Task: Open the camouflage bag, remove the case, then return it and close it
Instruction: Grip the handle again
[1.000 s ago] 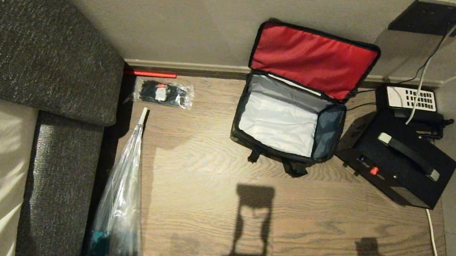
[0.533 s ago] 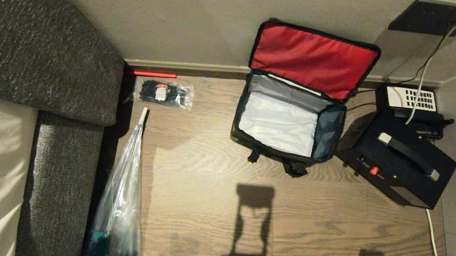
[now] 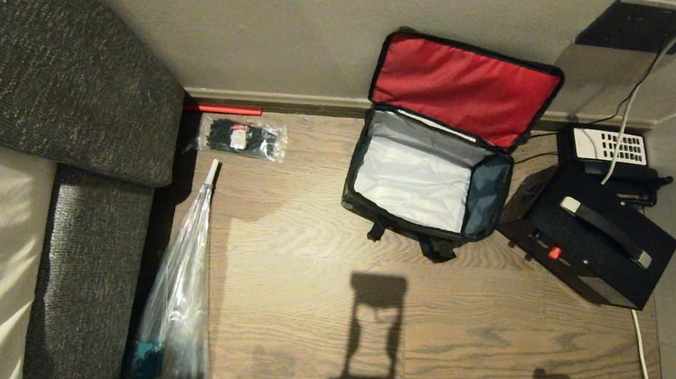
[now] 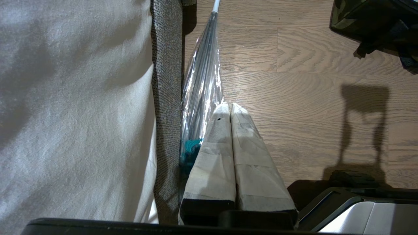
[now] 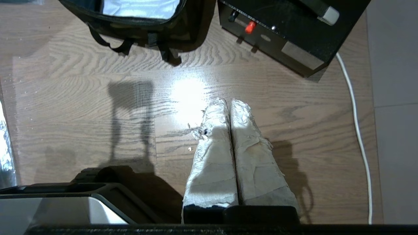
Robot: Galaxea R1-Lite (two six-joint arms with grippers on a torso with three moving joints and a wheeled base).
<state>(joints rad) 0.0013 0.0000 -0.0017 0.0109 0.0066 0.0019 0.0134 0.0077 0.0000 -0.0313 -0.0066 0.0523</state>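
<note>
Neither arm reaches into the head view; both sit low and near the robot's body, pointing forward and down toward the floor. The left gripper [image 4: 231,107] has its two tape-wrapped fingers [image 4: 217,130] pressed flat together, nothing between them. The right gripper [image 5: 228,104] matches that pose: its wrapped fingers [image 5: 214,137] meet along their whole length and hold nothing. The tape on the right fingertips looks frayed and crumpled.

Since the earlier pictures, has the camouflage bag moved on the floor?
No. The camouflage bag stands open in the same place, its red lid against the wall and the black case beside it.
</note>
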